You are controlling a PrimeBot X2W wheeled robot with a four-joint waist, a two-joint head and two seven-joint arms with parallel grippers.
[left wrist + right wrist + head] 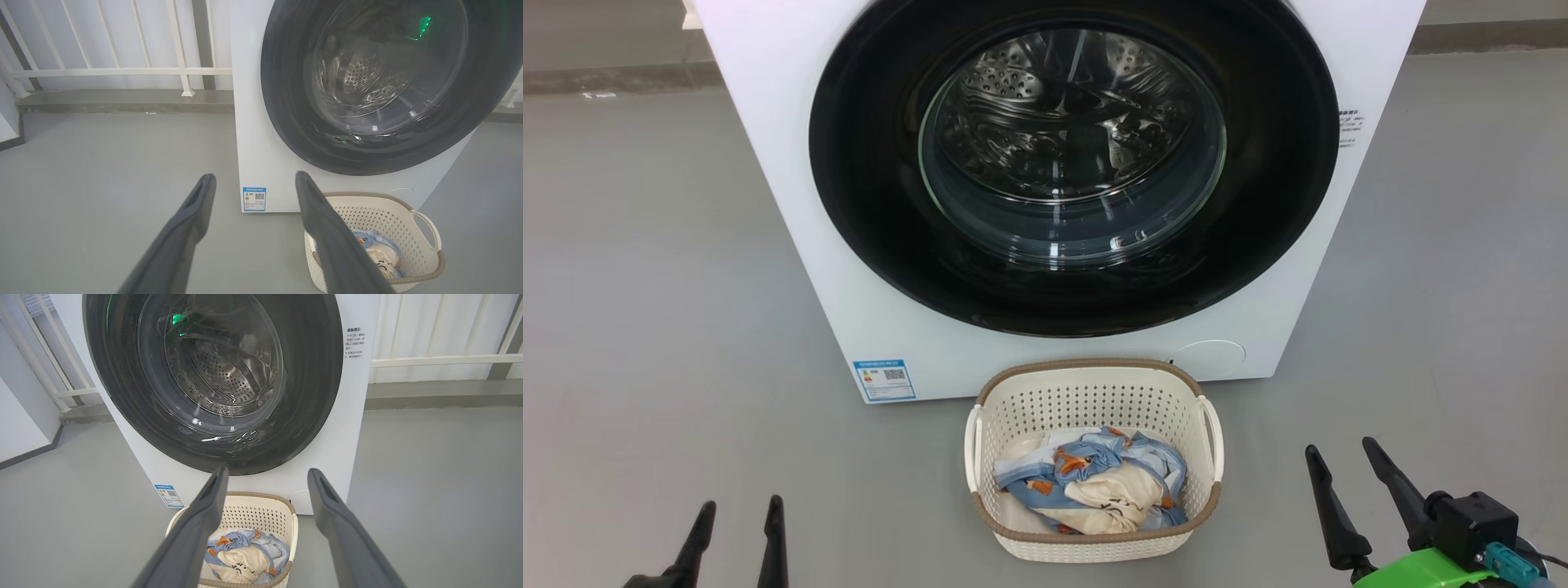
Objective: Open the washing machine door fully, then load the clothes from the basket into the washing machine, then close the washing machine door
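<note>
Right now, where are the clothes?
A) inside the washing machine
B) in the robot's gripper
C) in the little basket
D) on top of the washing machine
C: the clothes lie piled in the basket, and the washing machine door behind it is shut.

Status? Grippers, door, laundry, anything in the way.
Both open, empty: left gripper, right gripper. The washing machine door shut; clothes in basket. Basket stands close below the door, may crowd the approach.
</note>
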